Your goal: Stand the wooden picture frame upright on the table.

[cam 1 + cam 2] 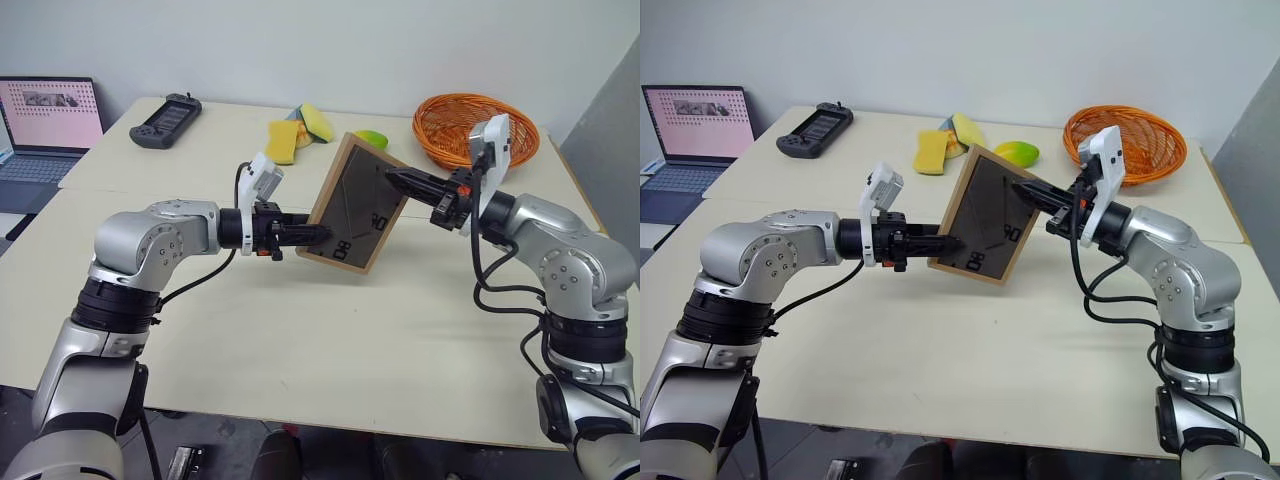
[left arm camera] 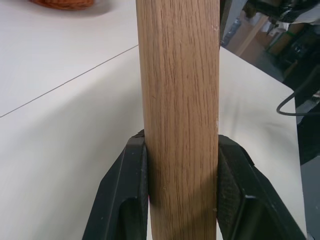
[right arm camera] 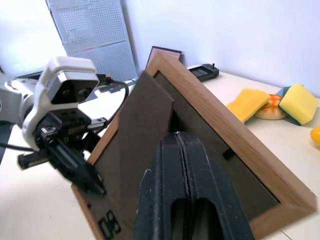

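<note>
1. You have the wooden picture frame (image 1: 355, 203) held above the table (image 1: 300, 340), between the left gripper (image 1: 322, 236) and right gripper (image 1: 392, 175).
2. Behind it lie sponges (image 1: 298, 132); the basket (image 1: 476, 128) sits far right.
3. Far left sit the controller (image 1: 166, 121) and laptop (image 1: 45, 128).

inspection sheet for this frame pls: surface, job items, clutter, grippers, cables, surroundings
Surface: cream table, seam between its two sections.
Job's things: wooden picture frame held off the table, tilted, dark back toward the camera; easel stand swung out from the back in the right wrist view.
Clutter: orange wicker basket, yellow sponges, a green-yellow fruit, black handheld controller.
Grippers: left gripper clamps the frame's wooden edge; right gripper shut, its tip at the frame's back.
Cables: black cables looping along both forearms, above the table.
Surroundings: open laptop at far left, white wall behind.
</note>
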